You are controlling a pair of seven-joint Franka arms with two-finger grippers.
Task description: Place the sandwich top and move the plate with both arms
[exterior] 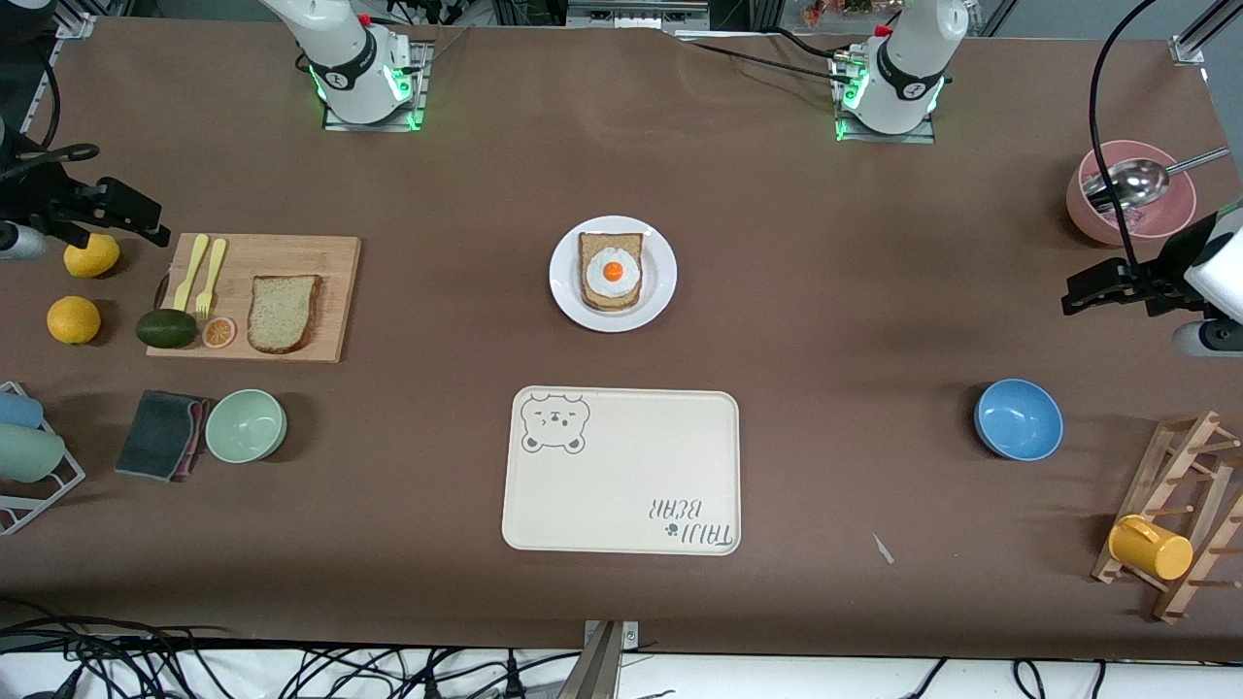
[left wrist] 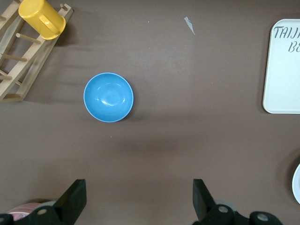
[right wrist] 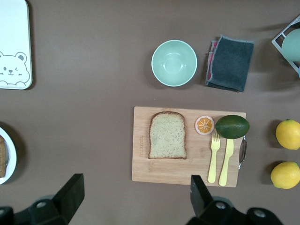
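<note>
The sandwich top (exterior: 283, 313), a plain speckled slice, lies on a wooden cutting board (exterior: 330, 291) toward the right arm's end; it also shows in the right wrist view (right wrist: 167, 135). The white plate (exterior: 566, 291) sits mid-table and bears a bread slice with a fried egg (exterior: 612, 272). The plate's rim shows in the right wrist view (right wrist: 11, 159) and the left wrist view (left wrist: 297, 185). My right gripper (exterior: 126, 209) is open and empty, held high beside the board (right wrist: 136, 194). My left gripper (exterior: 1092, 288) is open and empty, held high over bare table (left wrist: 139, 197) near a blue bowl (left wrist: 108, 97).
A cream bear tray (exterior: 621, 471) lies nearer the camera than the plate. A mint bowl (exterior: 246, 425), grey cloth (exterior: 160, 434), avocado (exterior: 166, 328), yellow cutlery (exterior: 202, 272) and lemons (exterior: 74, 319) crowd the right arm's end. A pink bowl with ladle (exterior: 1136, 194) and a mug rack (exterior: 1170, 529) stand at the left arm's end.
</note>
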